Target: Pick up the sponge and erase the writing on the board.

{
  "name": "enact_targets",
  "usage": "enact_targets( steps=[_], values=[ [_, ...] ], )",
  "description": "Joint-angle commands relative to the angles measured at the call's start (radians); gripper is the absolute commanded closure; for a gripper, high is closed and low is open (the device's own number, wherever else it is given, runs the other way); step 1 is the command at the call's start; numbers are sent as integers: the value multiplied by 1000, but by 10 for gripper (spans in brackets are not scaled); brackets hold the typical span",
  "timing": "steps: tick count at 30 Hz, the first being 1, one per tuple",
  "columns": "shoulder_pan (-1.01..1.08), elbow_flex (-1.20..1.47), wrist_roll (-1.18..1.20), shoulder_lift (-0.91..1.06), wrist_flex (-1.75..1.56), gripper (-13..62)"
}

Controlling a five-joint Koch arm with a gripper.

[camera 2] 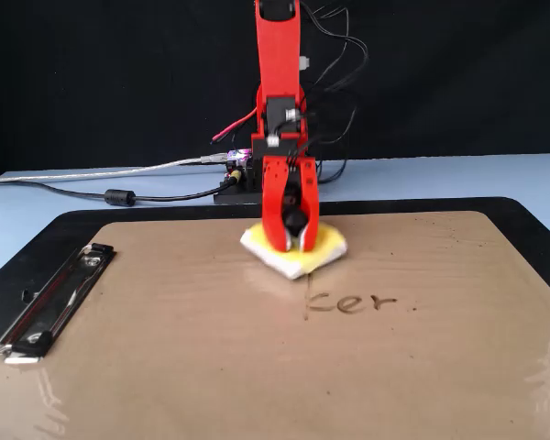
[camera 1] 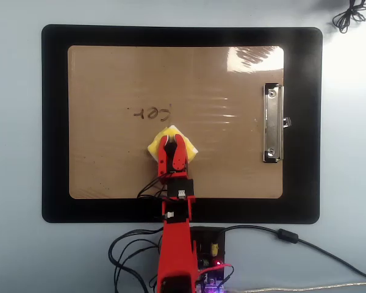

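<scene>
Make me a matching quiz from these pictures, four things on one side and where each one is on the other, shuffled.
Things:
1. sponge
2. writing
3. metal clip
4. end effector

Places:
A. right end of the board in the overhead view
B. pressing down on the sponge
C. board's middle, beside the sponge
D. under the red arm's tip, on the board

Pairs: 1-D, 2-C, 3-A, 4-B

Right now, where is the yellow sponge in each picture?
Overhead view: the sponge lies a little left of the middle of the board, under the red gripper, just below the writing.
Fixed view: the sponge is near the board's far edge, at the middle, just behind the writing.
Shared landmark: the silver clip, at the right in the overhead view and at the left in the fixed view.
</scene>
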Motion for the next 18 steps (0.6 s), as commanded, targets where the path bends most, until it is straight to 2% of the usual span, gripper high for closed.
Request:
enact_targets(
  steps=[1,4,5,6,9,11,13,16,17,18],
  values=[
    [-18,-126,-37,-137,-32,574],
    [-21,-518,-37,-503,-32,574],
    [-21,-568,-37,-525,-28,574],
    [-21,-492,-37,-465,-26,574],
    [-71,-58,-46,-23,-17,574],
    [-92,3,-74,86,3,574],
    [-87,-140,-84,-117,9,574],
    [-77,-618,-80,-551,0,574],
    [-74,-675,-83,-600,2,574],
    [-78,-612,-84,-554,0,574]
  ],
)
